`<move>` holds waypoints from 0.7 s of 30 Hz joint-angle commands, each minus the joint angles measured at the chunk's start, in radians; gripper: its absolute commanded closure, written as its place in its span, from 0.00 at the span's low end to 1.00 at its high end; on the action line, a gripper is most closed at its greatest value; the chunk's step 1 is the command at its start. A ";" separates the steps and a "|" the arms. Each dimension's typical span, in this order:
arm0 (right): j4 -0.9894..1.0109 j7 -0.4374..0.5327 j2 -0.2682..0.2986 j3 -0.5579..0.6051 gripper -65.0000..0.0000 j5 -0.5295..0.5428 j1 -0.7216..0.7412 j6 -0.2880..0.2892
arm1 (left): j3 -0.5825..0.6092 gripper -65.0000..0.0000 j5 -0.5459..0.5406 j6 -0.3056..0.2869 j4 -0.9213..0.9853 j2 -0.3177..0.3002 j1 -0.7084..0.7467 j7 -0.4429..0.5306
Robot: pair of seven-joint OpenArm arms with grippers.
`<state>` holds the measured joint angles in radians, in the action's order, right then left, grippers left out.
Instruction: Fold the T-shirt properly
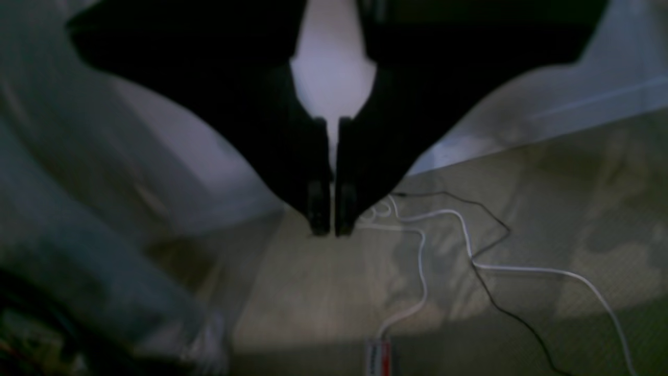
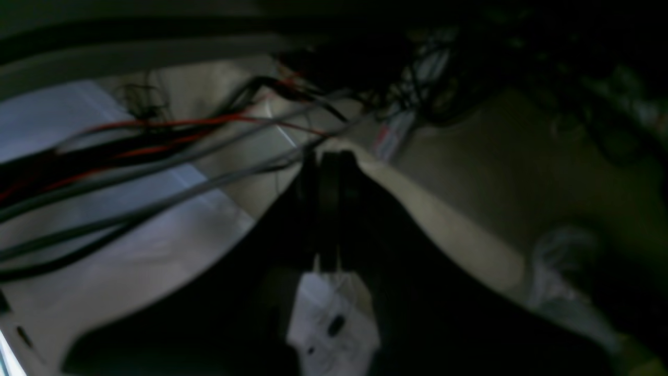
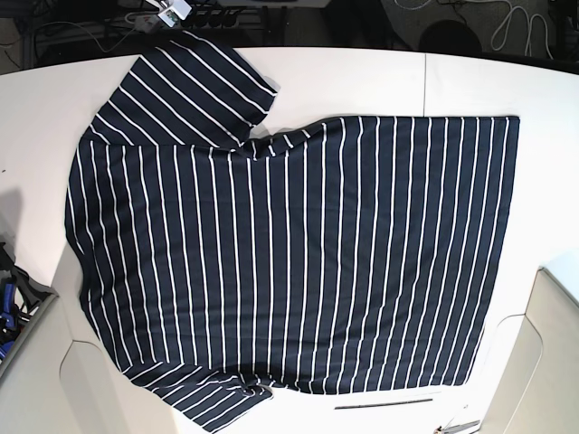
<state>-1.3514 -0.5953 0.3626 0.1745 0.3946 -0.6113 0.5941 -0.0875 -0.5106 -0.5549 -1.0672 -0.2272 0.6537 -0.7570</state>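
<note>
The T-shirt (image 3: 289, 253), dark navy with thin white stripes, lies spread flat on the white table (image 3: 362, 81) in the base view. Its collar end is to the left and its hem to the right. One sleeve lies at the top left and one at the bottom left. Neither gripper shows in the base view. My left gripper (image 1: 330, 222) is shut and empty, off the table over a beige floor. My right gripper (image 2: 330, 156) is shut and empty, also away from the shirt. The shirt shows in neither wrist view.
White and black cables (image 1: 459, 245) and a power strip (image 1: 378, 357) lie on the floor below the left gripper. Red and black cables (image 2: 130, 136) run near the right gripper. Beige panels (image 3: 556, 353) flank the table's front corners.
</note>
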 commanded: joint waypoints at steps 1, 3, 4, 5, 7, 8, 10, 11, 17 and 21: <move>-0.060 0.000 0.025 -0.002 1.00 0.022 -0.036 0.016 | -0.025 0.96 -0.034 -0.022 -0.051 -0.006 0.036 -0.015; -0.169 -0.021 0.056 -0.002 1.00 0.052 -0.077 0.016 | -0.080 0.96 -0.085 -0.039 -0.142 -0.006 0.085 -0.043; -0.225 -0.037 0.071 -0.003 1.00 0.073 -0.095 0.016 | -0.108 0.96 -0.108 -0.042 -0.186 -0.006 0.106 -0.060; -0.279 -0.048 0.082 -0.006 1.00 0.094 -0.111 0.016 | -0.136 0.96 -0.124 -0.042 -0.225 -0.006 0.124 -0.074; -0.387 -0.065 0.101 -0.015 1.00 0.126 -0.136 0.016 | -0.197 0.96 -0.156 -0.042 -0.298 -0.006 0.154 -0.103; -0.439 -0.065 0.106 -0.023 1.00 0.134 -0.147 0.016 | -0.232 0.96 -0.171 -0.042 -0.332 -0.006 0.165 -0.115; -0.534 -0.072 0.108 -0.049 1.00 0.149 -0.160 0.015 | -0.298 0.95 -0.204 -0.042 -0.396 -0.006 0.183 -0.144; -0.575 -0.072 0.108 -0.066 1.00 0.161 -0.165 0.015 | -0.331 0.95 -0.225 -0.042 -0.427 -0.006 0.190 -0.161; -0.730 -0.080 0.072 -0.246 1.00 0.280 -0.165 -0.009 | -0.524 0.69 -0.373 -0.043 -0.584 -0.006 0.197 -0.255; -0.741 -0.084 -0.019 -0.428 1.00 0.333 -0.162 -0.047 | -0.637 0.62 -0.453 -0.079 -0.657 -0.011 0.196 -0.257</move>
<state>-2.0773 -0.6975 0.3351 -0.2508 0.7078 -0.7670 0.5423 -0.7162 -0.9527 -0.6193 -1.7107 -0.2264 0.8337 -1.0214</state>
